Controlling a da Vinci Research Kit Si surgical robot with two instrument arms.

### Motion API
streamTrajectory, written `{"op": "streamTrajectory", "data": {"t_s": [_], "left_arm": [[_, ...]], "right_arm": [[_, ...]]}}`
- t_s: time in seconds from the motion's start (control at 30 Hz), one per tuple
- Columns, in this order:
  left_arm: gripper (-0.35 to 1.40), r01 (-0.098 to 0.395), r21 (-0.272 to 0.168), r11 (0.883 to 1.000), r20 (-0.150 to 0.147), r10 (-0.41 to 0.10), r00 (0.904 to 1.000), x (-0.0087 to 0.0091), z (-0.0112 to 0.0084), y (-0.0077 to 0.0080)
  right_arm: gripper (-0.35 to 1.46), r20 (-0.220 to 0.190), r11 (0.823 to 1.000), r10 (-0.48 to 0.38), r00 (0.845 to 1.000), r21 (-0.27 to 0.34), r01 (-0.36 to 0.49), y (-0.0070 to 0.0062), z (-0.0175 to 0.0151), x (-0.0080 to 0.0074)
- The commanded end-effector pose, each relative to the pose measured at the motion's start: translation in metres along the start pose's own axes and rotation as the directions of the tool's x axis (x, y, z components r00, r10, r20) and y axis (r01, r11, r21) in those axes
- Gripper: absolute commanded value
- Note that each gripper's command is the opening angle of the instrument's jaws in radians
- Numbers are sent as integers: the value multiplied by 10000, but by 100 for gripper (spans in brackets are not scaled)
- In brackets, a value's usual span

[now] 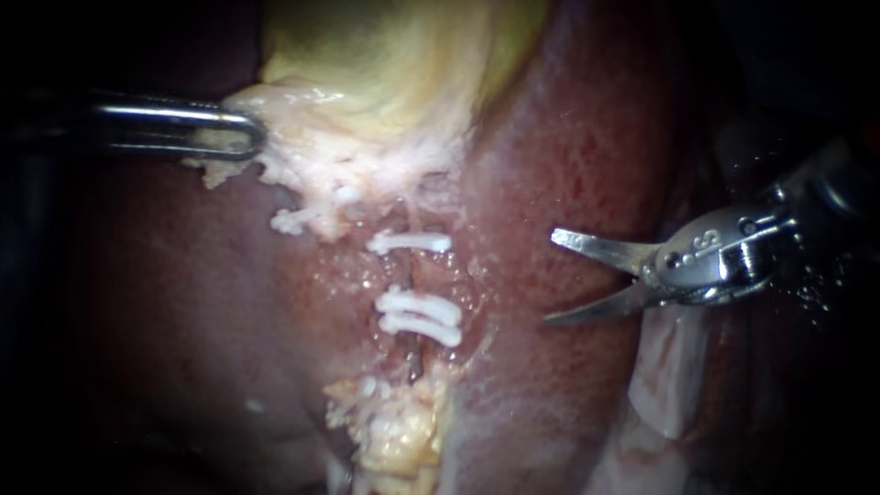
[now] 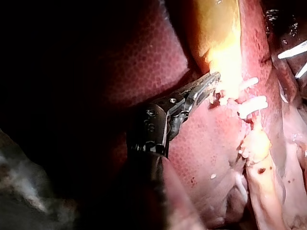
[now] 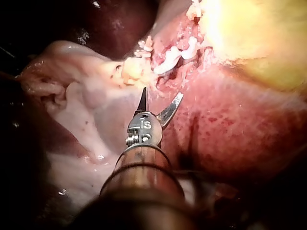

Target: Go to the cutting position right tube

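The gallbladder (image 1: pixel 403 55) is pale yellow-green and turns cream-white at its frayed edge. The liver (image 1: pixel 596 137) is deep red-brown, speckled with brighter red dots. In the left wrist view its surface shows a fine honeycomb mottling. 3 white clips (image 1: pixel 420 316) stand out against a dark brown tube (image 1: pixel 412 357). A lump of fat (image 1: pixel 403 435) is butter-yellow with whitish flecks. The left instrument (image 1: pixel 243 137) is dark grey steel with bright glints. The right instrument (image 1: pixel 550 278) is polished silver.

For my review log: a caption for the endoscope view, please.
Right instrument, blades open, short of the clipped tube; left instrument grips the gallbladder edge.
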Motion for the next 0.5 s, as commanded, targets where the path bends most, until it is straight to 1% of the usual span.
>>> {"op": "streamTrajectory", "data": {"t_s": [0.03,0.2,0.3,0.43,0.47,0.5], "left_arm": [[-35,-10,34,10000,-29,10,10000,-2,1,1],[-35,-26,61,10000,-39,26,10000,-5,3,1],[-35,-24,60,10000,-39,25,10000,-5,3,1],[-35,-24,64,10000,-40,24,10000,-5,3,2],[-35,-24,65,10000,-40,24,10000,-5,3,2],[-35,-24,65,10000,-41,24,10000,-5,3,2]], "right_arm": [[145,-13,10000,-1,10000,30,1,0,1,0],[145,-120,9997,4,9999,244,-1,-4,6,2],[145,-254,9988,-9,9997,485,22,-9,17,1],[145,-487,9933,621,9969,1005,-570,-18,43,-4],[145,-531,9889,925,9943,1214,-855,-20,52,-6],[145,-556,9864,1049,9929,1328,-968,-21,58,-8]]}}
